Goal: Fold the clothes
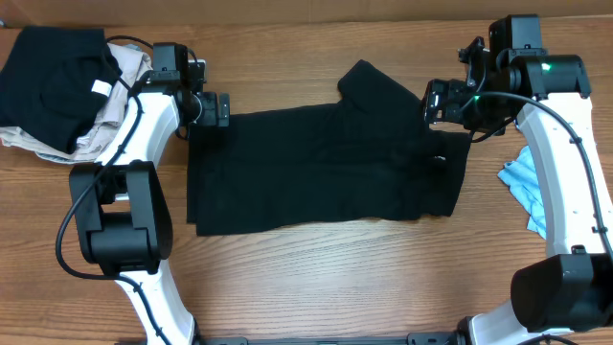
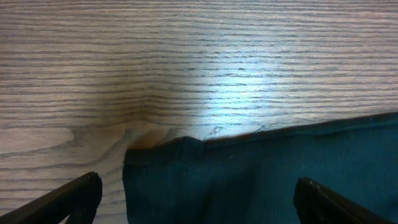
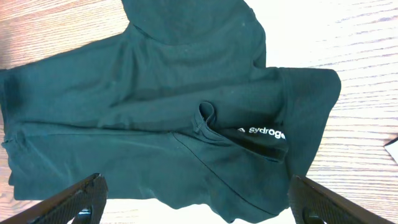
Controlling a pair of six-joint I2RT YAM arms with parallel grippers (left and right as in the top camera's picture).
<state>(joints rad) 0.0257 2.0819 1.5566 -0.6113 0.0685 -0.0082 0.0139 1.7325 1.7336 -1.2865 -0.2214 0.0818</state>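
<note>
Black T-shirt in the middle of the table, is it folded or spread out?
Mostly spread out: the black T-shirt lies flat across the table, one sleeve sticking out, neck label showing.

At three o'clock the blue cloth lies partly behind the right arm; at ten o'clock the clothes pile runs off-frame.

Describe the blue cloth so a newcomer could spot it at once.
On the table, look past the black shirt spread in the middle to the right edge. A crumpled cloth lies there, partly hidden by the right arm. It is the only light blue fabric; the others are black or beige.
</note>
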